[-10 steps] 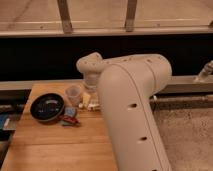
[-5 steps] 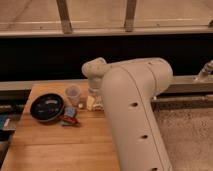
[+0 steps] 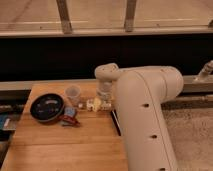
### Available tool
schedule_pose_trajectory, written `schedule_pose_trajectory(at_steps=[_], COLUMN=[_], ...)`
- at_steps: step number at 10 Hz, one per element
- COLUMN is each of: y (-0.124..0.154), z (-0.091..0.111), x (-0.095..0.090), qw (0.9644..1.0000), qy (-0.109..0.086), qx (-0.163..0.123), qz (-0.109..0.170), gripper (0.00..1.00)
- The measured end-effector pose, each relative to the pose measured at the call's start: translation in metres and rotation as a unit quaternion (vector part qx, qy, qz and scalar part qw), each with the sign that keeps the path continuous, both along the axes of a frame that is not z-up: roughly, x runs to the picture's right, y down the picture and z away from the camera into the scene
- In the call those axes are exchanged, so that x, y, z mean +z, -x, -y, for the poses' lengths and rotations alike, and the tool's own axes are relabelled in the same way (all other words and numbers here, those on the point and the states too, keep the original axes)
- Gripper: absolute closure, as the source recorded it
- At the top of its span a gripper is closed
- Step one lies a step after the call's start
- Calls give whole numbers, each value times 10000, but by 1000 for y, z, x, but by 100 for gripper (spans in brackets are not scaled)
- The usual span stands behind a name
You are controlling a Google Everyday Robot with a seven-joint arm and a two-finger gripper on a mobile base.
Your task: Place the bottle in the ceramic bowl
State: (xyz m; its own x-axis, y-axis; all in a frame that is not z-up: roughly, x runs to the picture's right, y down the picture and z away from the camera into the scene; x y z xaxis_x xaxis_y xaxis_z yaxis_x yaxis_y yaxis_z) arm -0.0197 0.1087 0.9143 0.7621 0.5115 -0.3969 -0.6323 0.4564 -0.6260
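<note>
- Since the earlier frame, the large cream-white robot arm (image 3: pixel 145 120) has swung its rounded wrist joint a little to the right along the table's far side. The objects on the table lie much as they did.
- At the end of that arm, the gripper (image 3: pixel 103 101) points down from the wrist and sits low over the light wooden table (image 3: pixel 65 150), near its far right corner.
- I cannot tell how far the gripper is open, or whether it has hold of anything.
- The small whitish-cream plastic bottle (image 3: pixel 93 104) is right under the gripper, low at the table surface. Whether it rests on the wood or is lifted just clear of it cannot be made out.
- The bottle is outside the round shallow black ceramic bowl (image 3: pixel 46 108), which stands well to its left on the table and has pale markings inside.
- A translucent plastic cup (image 3: pixel 73 94) stands upright between bowl and bottle, slightly farther back.
- A small blue and red packet (image 3: pixel 69 116) lies just right of the bowl, in front of the cup.
</note>
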Motion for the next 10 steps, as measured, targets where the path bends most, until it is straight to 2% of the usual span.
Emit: schedule_pose_trajectory(at_steps=[1, 4, 8, 9, 10], y=[1, 1, 7, 6, 5], z=[-2, -3, 0, 1, 2], x=[2, -2, -8, -11, -14], qw=[10000, 9999, 9997, 9997, 9996], qy=[0, -77, -168, -189, -204], qx=[15, -47, -127, -138, -135], qz=[32, 71, 118, 118, 117], gripper=[22, 49, 92, 99, 100])
